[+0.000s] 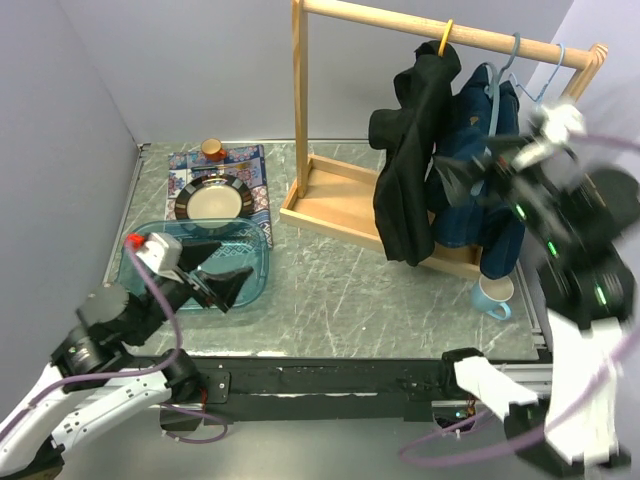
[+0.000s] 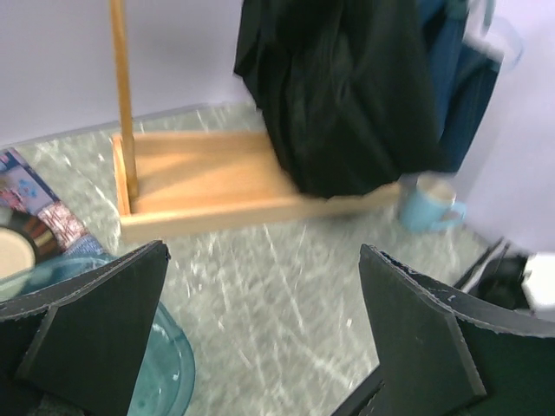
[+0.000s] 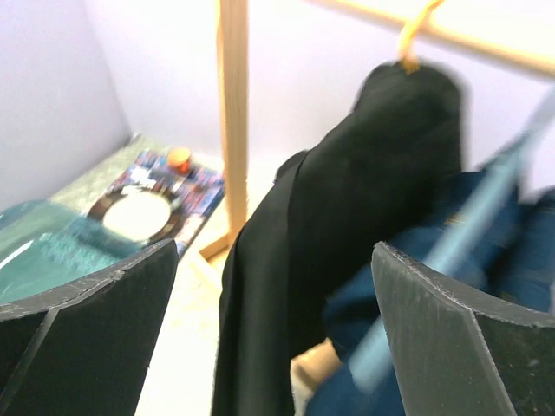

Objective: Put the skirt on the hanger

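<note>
At 2 o'clock: skirt [image 1: 465,115] hangs by its hanger [image 1: 493,95], needs no holding.
Right claw [image 3: 277,277]: wide open, empty.
Left claw [image 2: 264,329]: wide open, empty.

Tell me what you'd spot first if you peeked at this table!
The tall wooden clothes rack at the back right grabs the eye, with a black garment and a dark blue garment hanging side by side from its rail. The right gripper hovers open right beside the blue one, high above the table. Down on the left, the left gripper sits open over a see-through teal tray.
</note>
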Robot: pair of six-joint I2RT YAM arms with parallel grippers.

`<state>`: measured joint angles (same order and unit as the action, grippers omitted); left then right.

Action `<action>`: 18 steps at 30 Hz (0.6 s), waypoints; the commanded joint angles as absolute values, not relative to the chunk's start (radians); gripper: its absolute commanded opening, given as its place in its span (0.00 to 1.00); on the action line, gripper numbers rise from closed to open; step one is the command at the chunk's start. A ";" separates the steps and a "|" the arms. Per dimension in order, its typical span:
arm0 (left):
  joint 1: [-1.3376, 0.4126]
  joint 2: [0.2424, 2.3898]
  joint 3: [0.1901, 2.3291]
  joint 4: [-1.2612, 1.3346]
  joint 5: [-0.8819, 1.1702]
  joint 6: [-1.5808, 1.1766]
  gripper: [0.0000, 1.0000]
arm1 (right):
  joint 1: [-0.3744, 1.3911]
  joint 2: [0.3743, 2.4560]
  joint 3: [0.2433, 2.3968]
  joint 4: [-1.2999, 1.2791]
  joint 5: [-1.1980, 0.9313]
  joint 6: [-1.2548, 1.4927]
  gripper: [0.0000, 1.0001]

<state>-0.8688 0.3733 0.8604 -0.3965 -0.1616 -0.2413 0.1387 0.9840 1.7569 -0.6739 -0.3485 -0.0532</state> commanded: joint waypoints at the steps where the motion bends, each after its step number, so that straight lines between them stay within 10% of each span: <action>1: -0.864 0.373 0.976 -0.426 -0.229 -0.307 0.97 | 0.101 0.873 1.701 -0.652 -0.202 -0.025 1.00; 18: -0.865 0.367 1.049 -0.497 -0.302 -0.339 0.97 | -0.113 0.597 1.499 -0.650 0.127 0.018 1.00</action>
